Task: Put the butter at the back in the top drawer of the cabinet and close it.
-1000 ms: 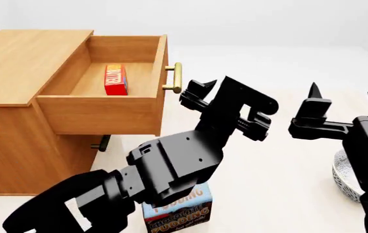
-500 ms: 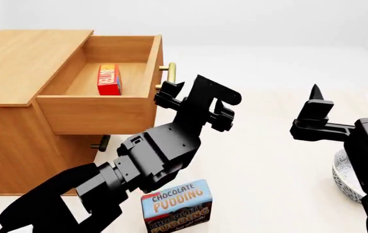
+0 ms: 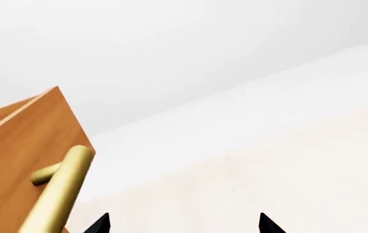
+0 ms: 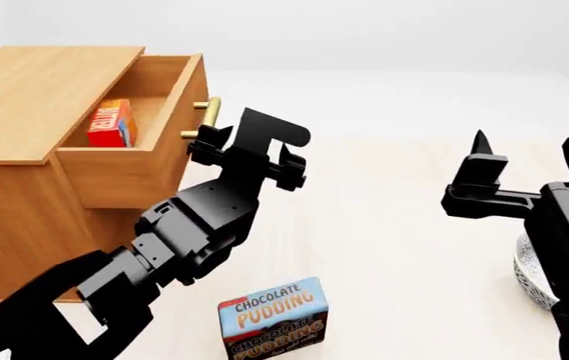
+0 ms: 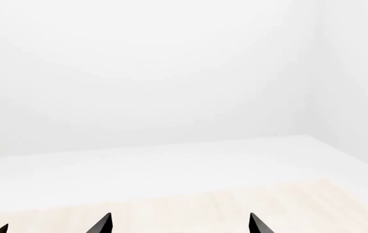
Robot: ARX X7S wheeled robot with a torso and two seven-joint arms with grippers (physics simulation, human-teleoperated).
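so the butter is already lying inside the top drawer of the cabinet, red box with the lettering side up, sitting near the cabinet end of what's visible, so i'd call the "put it in" part done. what's left is the closing: the drawer is only partly out, with a good chunk of its inside visible, and the front panel and brass handle stand clear of the cabinet body. the left gripper is right up against the drawer front just under the handle, looks like it's pushing with the knuckles rather than grabbing anything. its tips are spread apart in the left wrist view and nothing sits between them, so it's open and empty. the right gripper hangs well off to the side over the floor, prongs apart too, holding nothing. the head view gives you the whole layout, plus the pudding box on the floor and a patterned bowl at the edge. the left wrist cam shows the handle close up with the drawer front beside it, which the head view half hides behind the arm. the right wrist cam is basically just floor and wall.
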